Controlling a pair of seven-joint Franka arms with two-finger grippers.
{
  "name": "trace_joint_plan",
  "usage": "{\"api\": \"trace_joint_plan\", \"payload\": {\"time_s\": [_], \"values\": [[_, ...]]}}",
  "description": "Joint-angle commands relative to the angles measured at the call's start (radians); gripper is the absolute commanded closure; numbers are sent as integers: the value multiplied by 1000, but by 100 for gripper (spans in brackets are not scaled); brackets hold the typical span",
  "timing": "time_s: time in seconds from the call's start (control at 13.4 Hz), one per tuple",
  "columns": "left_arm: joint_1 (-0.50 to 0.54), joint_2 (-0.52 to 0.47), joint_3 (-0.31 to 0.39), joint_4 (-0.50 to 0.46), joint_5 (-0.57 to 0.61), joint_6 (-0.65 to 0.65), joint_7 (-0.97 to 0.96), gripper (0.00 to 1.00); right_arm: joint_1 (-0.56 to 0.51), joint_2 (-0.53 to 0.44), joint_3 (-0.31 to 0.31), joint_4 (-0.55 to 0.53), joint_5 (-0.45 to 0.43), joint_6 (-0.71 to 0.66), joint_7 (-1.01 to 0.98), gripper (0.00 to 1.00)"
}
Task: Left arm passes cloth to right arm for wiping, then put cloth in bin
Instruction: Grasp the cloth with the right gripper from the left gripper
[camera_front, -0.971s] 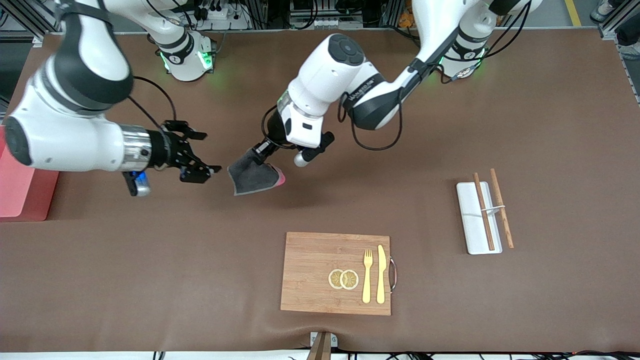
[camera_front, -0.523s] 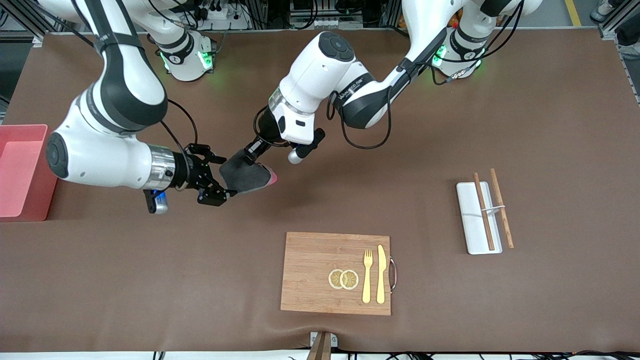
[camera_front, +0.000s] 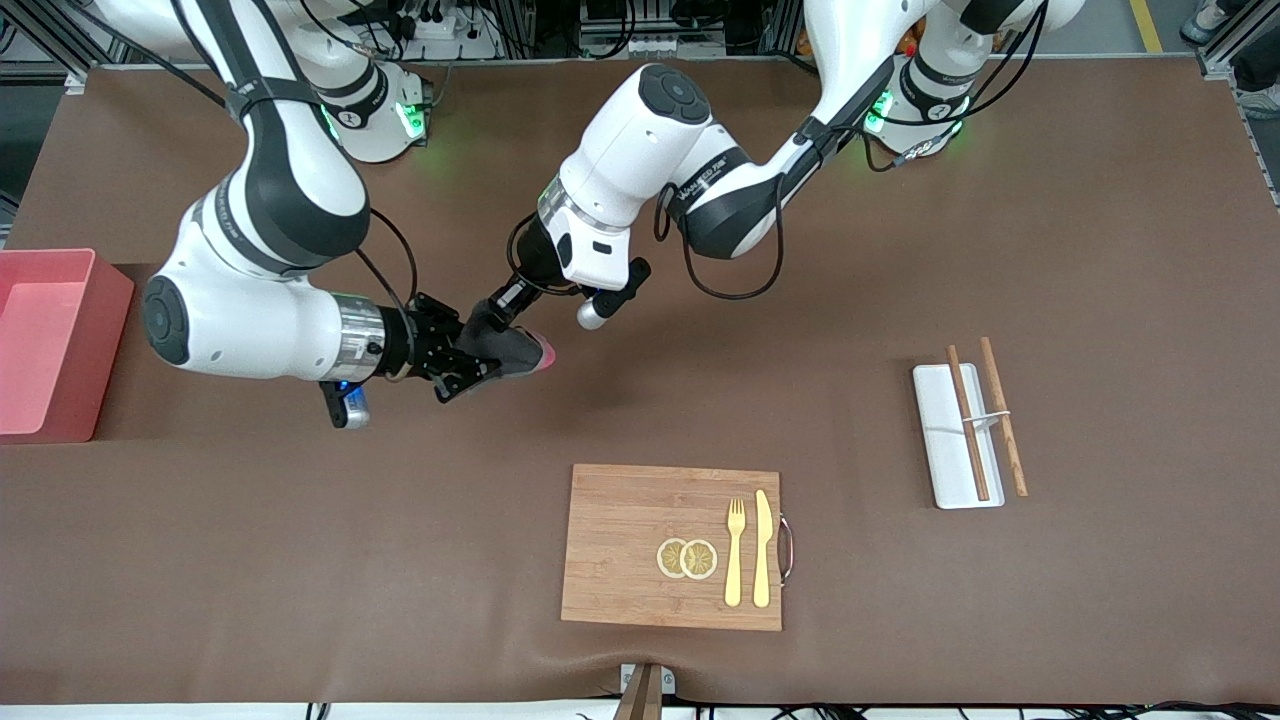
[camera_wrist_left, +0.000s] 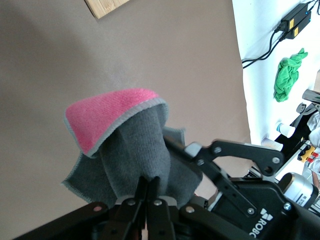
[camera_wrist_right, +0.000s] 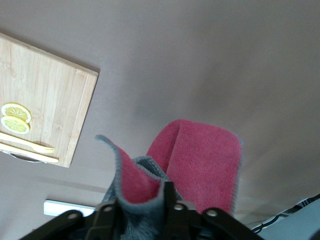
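Observation:
The cloth (camera_front: 508, 350), dark grey with a magenta-red edge, hangs in the air over the middle of the table, between the two hands. My left gripper (camera_front: 497, 312) comes down from above and is shut on the cloth's top fold (camera_wrist_left: 135, 145), its fingers pressed together (camera_wrist_left: 149, 181). My right gripper (camera_front: 468, 362) reaches in from the bin's end, its jaws still closing round a bunched fold of the cloth (camera_wrist_right: 200, 155). The pink bin (camera_front: 110, 360) stands at the right arm's end of the table.
A wooden board (camera_front: 620, 540) with two lemon slices, a fork and a knife lies nearer the front camera than the cloth. A white tray (camera_front: 950, 440) with chopsticks across it sits toward the left arm's end.
My right arm swung in from the bin's end and its open jaws began to close round the cloth. My left gripper shifted slightly toward it, still gripping the cloth.

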Motion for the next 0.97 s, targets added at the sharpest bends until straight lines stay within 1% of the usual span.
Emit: {"api": "trace_joint_plan", "payload": {"time_s": [0.0,0.15,0.3,0.37,0.45,0.52,0.6,0.82,0.9], "values": [[-11,21,7,32,11,10,-23,100,5,3,-6,11,16,-3,-19,100],[-9,21,7,31,8,9,-27,99,-6,3,-7,13,12,-6,-90,100],[-6,21,7,29,6,7,-27,87,-24,3,-10,10,12,-6,-182,100],[-5,19,7,26,6,2,-29,69,-34,4,-10,8,9,-6,-219,100],[0,15,7,26,8,-4,-29,42,-32,9,-12,7,2,-4,-258,100],[1,7,8,26,9,-14,-29,12,-34,29,-12,6,-4,0,-290,100],[8,-2,8,26,12,-43,-27,4,-35,56,-13,6,-24,14,-333,100],[66,-70,10,26,18,-180,-12,1,-31,165,-12,-6,-80,155,-435,100],[90,-94,10,26,20,-232,2,0,-37,194,-15,-6,-103,160,-510,100]]}}
